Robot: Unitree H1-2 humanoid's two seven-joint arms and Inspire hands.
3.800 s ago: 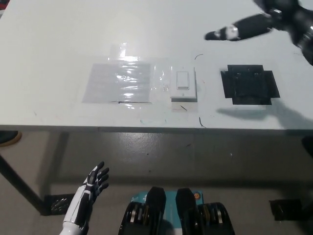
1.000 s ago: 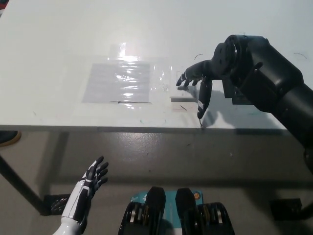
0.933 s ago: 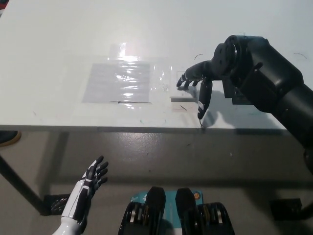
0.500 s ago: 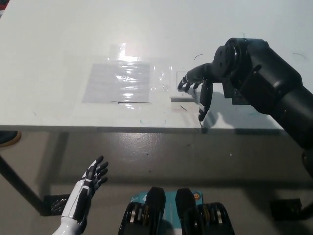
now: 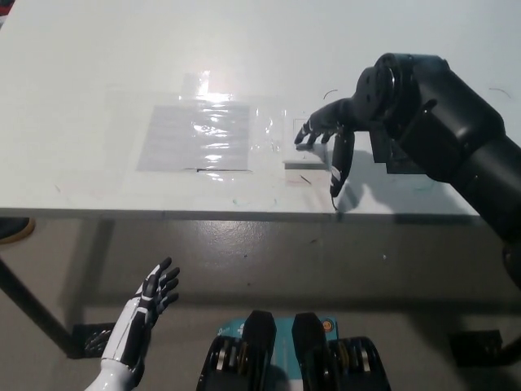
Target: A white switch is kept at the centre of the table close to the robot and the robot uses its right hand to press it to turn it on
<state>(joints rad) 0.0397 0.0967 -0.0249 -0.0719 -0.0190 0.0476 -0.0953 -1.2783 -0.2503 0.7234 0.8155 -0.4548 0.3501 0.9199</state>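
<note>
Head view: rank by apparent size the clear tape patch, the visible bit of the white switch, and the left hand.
1. Clear tape patch, largest.
2. Left hand, nearer the camera, so comparison is unsure.
3. White switch, partly hidden under the right hand.

White table filled upper picture, near edge running across middle. Clear plastic sheet lay flat on tabletop left of centre, wrinkled, glare along upper part. Black square patch lay on table at right, mostly hidden, only small part showing. Faint dark pen marks on tabletop near centre right. Below table edge, grey floor; dark table leg slanted at lower left, ending at black foot plate. Brown round object partly visible at left margin.
</note>
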